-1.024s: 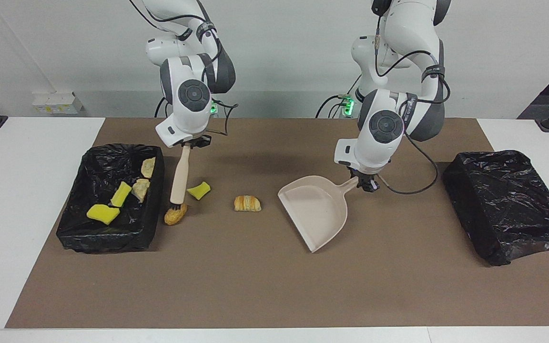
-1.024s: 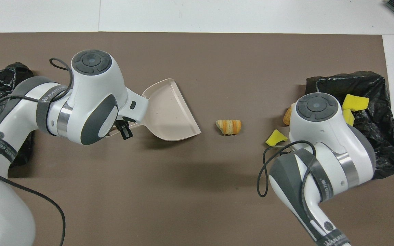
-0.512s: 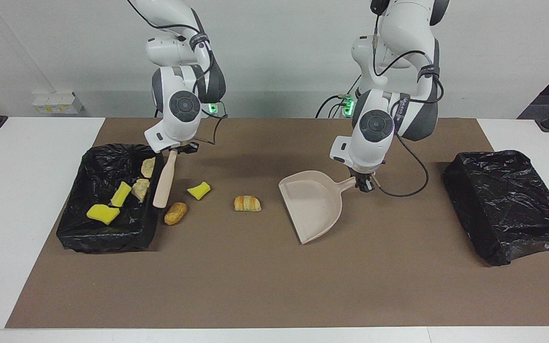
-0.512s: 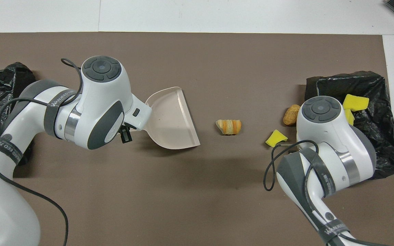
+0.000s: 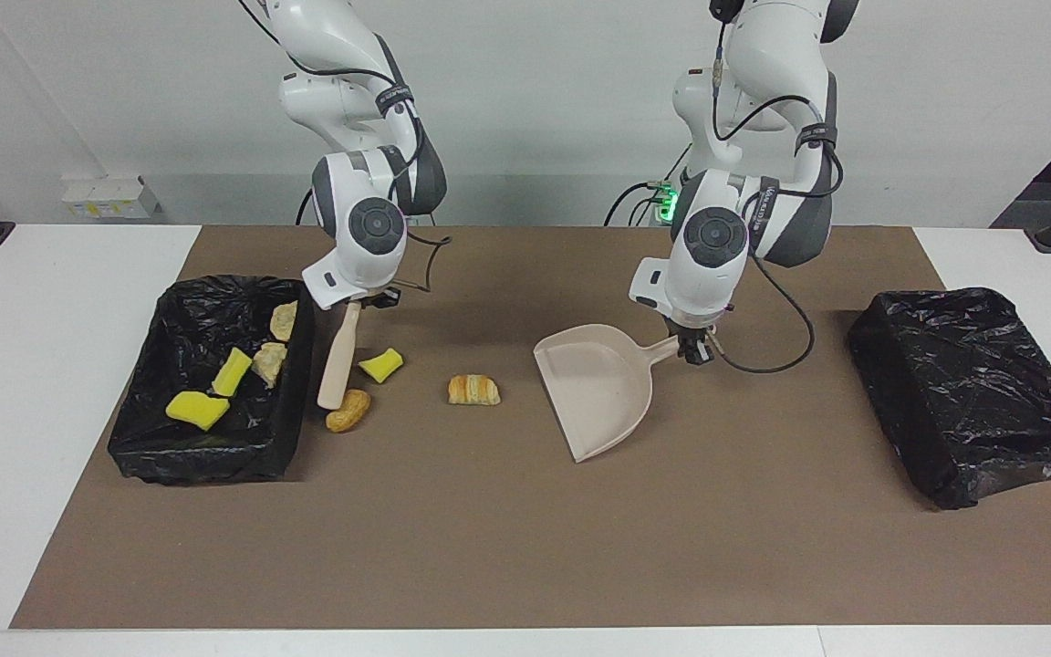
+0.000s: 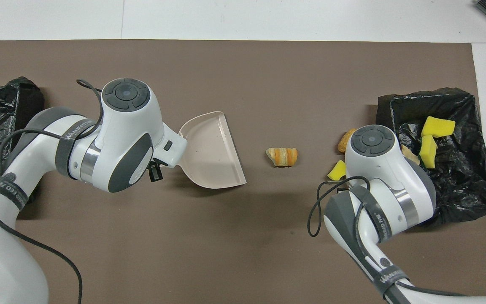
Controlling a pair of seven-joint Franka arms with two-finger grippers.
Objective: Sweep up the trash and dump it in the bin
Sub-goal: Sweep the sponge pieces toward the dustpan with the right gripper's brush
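My right gripper (image 5: pixel 363 297) is shut on the beige handle of a brush (image 5: pixel 339 358). The brush hangs steeply, and its tip is beside a golden-brown bread piece (image 5: pixel 348 411) on the mat, next to the black-lined bin (image 5: pixel 206 461). A yellow sponge chunk (image 5: pixel 380 364) and a croissant bit (image 5: pixel 473 390) lie on the mat between brush and dustpan. Several more pieces, among them yellow sponge (image 5: pixel 197 409), lie in the bin. My left gripper (image 5: pixel 695 349) is shut on the handle of the beige dustpan (image 5: pixel 598 388), whose open edge faces the croissant (image 6: pixel 282 156).
A second bin covered in black plastic (image 5: pixel 972 392) stands at the left arm's end of the brown mat. White table shows around the mat. The right arm's wrist covers part of the bin (image 6: pixel 462 190) in the overhead view.
The right gripper moved the brush from above the bread piece toward the bin, then brought it back and down beside it; the bread shifted slightly. The left gripper drew the dustpan a little toward the robots and turned it.
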